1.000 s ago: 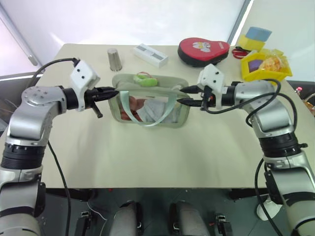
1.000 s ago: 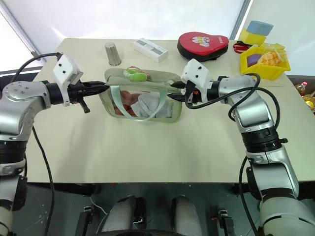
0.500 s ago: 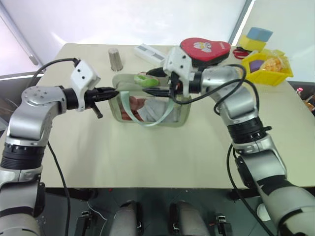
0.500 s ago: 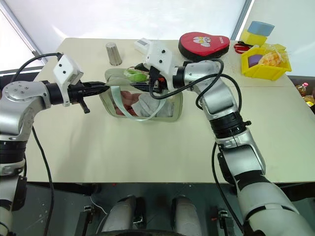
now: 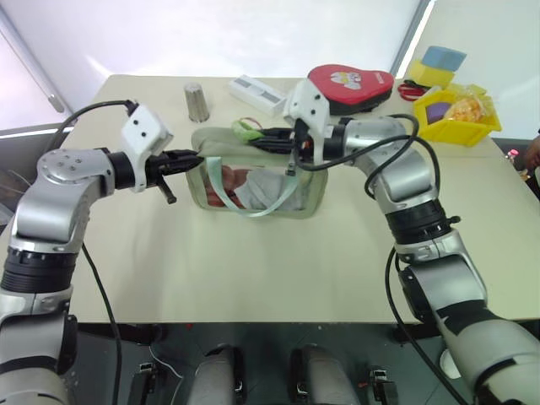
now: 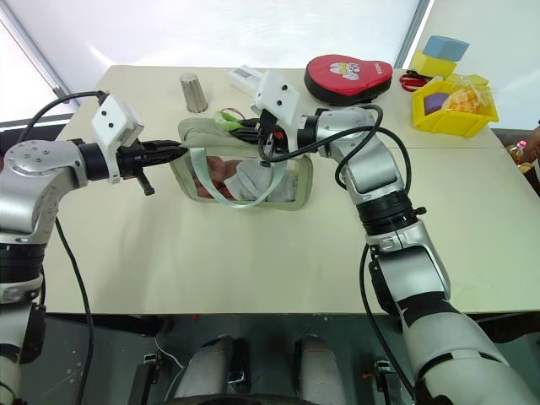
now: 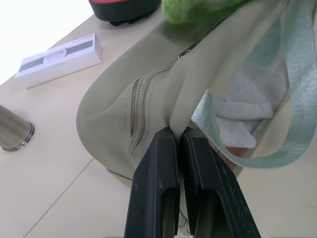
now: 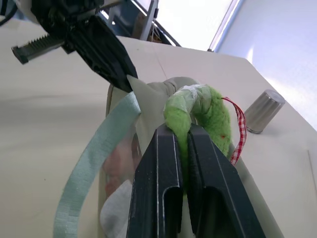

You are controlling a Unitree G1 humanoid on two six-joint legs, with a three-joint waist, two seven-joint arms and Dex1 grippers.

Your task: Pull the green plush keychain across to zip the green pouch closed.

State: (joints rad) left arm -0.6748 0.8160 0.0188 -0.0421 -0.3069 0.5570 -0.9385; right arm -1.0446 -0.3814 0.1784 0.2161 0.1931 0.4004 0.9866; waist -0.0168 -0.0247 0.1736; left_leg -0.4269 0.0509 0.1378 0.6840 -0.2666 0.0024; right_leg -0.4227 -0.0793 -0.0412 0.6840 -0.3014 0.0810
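Keychain (image 8: 198, 116) is soft fuzz, likely to squash and slip; right tool (image 8: 181, 136) pinches it near the zipper. Left tool (image 7: 179, 141) clamps the limp pouch (image 5: 308, 201) end, bracing it.

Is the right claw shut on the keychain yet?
Shut: right claw fingers pinch the green plush keychain at the green pouch.

Bright backlight, overexposed background; soft shadows, sharp focus
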